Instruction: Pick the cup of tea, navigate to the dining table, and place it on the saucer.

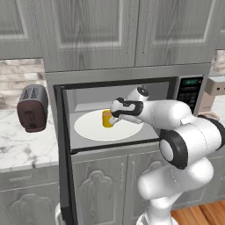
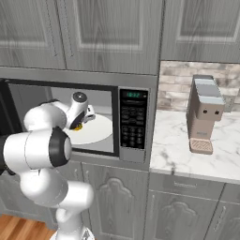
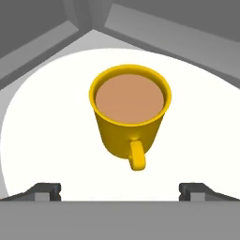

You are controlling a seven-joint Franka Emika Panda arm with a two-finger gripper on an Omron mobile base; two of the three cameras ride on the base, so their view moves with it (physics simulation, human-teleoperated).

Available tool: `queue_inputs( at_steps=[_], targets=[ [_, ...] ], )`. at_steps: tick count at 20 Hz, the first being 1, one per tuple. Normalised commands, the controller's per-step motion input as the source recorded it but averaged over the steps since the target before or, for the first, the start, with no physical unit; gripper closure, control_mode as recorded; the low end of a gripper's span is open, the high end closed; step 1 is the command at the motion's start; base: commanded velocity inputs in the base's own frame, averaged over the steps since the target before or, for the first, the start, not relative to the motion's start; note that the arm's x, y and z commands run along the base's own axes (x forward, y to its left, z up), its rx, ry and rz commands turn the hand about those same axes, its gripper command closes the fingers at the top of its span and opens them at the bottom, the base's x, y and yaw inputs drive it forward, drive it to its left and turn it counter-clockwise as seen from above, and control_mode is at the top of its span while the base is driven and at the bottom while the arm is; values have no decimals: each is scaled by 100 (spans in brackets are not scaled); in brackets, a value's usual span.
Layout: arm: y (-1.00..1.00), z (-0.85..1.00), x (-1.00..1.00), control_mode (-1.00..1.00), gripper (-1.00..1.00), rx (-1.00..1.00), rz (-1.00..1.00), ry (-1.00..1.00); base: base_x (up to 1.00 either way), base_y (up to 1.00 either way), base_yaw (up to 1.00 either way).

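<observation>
While the pincer [image 3: 120, 190] hangs just short of the cup of tea [image 3: 130, 115], its two tips stand fully spread at the near edge of the hand view and hold nothing. The gap between them is wider than the cup, and the cup sits centred between them, a little farther in.

The cup stands upright on the round white plate [image 1: 88, 127] inside the open microwave [image 1: 189, 94]. Its handle [image 3: 137, 156] points back toward the hand, and brown tea fills it close to the rim. In the left base view the wrist reaches through the opening, with the cup [image 1: 107, 118] just beyond it.

To do the grasp well, judged from this position:
- Advance the hand straight along its present line until the tips flank the cup body, not the rim.
- Because the handle faces the hand, it should pass between the tips; keep it centred so neither tip strikes it and turns the cup.
- Close on the cup wall below the rim, evenly from both sides.
- Lift only slightly and keep the cup level, since the tea is near the top and the microwave ceiling appears low.
- Withdraw along the entry line, clear of the door [image 1: 63, 158] on the left and the control panel [image 2: 133, 124] on the right.

Farther off, a toaster [image 1: 32, 108] stands on the marble desk [image 1: 22, 145] left of the microwave, and a coffee machine [image 2: 205, 115] stands to the right.
</observation>
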Motion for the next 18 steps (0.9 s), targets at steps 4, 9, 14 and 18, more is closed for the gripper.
queue_inputs(
  at_steps=[4, 9, 14, 18],
  targets=[
    [0, -6, 26, -100, -100, 0, 0, 0, 0, 0, 0],
    [0, -13, 26, -100, -100, 0, 0, 0, 0, 0, 0],
    [1, -15, 14, -100, -100, 0, 0, 2, 0, 0, 0],
    [6, -19, 1, -100, -100, 0, 2, 2, 0, 0, 0]
  ],
)
